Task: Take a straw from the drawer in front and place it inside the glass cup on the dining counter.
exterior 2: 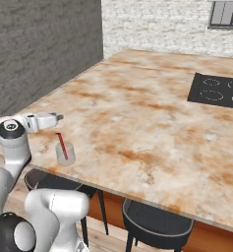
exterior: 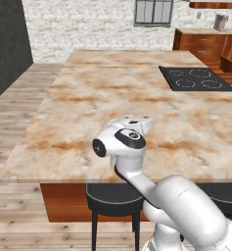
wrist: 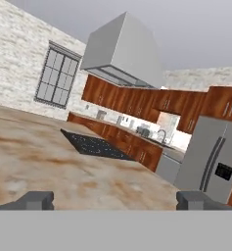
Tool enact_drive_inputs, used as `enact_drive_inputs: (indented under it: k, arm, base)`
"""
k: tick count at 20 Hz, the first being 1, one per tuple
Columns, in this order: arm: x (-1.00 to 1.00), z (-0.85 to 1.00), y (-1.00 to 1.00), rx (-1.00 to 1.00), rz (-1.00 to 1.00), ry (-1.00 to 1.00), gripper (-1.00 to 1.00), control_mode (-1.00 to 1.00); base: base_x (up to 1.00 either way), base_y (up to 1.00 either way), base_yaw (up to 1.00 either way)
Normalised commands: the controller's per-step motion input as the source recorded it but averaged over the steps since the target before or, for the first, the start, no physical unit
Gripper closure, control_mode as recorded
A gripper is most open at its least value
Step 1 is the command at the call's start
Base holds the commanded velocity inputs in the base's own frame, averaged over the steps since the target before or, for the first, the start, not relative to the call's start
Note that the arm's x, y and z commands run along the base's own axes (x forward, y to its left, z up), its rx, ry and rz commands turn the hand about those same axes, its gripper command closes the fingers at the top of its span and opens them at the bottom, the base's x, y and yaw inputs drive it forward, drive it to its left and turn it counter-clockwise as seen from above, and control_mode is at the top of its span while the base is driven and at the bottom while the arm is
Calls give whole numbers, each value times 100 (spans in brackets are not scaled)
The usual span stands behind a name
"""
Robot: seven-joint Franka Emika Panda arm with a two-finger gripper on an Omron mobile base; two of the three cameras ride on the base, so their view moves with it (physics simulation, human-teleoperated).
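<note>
A clear glass cup [exterior 2: 65,153] stands on the dining counter [exterior 2: 137,108] near its front left edge. The thin red straw [exterior 2: 62,145] stands tilted inside the cup. My gripper [exterior 2: 58,118] hovers just above and to the left of the cup and points out over the counter. In the hand view the gripper [wrist: 116,200] is open, its two dark fingertips [wrist: 36,200] wide apart with nothing between them, looking across the mottled counter [wrist: 39,157]. The left base view has the arm's wrist covering the cup on the counter [exterior: 88,98]. The drawer is out of view.
A black cooktop [exterior: 196,78] [exterior 2: 218,91] [wrist: 93,145] is set into the counter's far right. Dark round stools [exterior: 112,196] [exterior 2: 157,221] stand under the front edge. Wood cabinets, a range hood and a steel fridge [wrist: 210,162] line the far wall.
</note>
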Motion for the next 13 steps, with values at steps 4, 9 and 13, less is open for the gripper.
enact_drive_inputs:
  k: [4, 9, 13]
  arm:
    - [-38, 92, -37, 24, 10, 15, -100, -100]
    - [-36, 90, -35, 28, 12, 20, -100, -100]
    - [-37, 86, -27, 26, 13, 26, -100, -100]
  base:
    - [0, 0, 0]
    - [0, 0, 0]
    - [0, 0, 0]
